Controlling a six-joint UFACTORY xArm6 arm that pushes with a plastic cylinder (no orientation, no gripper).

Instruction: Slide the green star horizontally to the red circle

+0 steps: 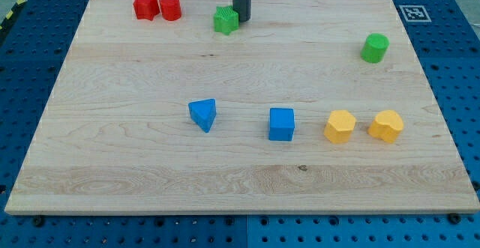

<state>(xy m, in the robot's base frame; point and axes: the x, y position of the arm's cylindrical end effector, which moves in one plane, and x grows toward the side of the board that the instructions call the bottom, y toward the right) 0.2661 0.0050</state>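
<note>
Rod and no fingers: the arm ends in a straight dark rod, so nothing opens, closes or grips. My tip (241,20) rests against the view's right side of the green star block (225,20), near the top edge of the pale wooden board (150,165). The red cylinder block (170,7) stands to the view's left, apart from the star, with a red star block (145,6) just beside it.

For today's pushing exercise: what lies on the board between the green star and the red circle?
Nothing: in the camera view, only bare wood separates the green star from the red circle to its left. My tip sits at the star's right side.
</note>
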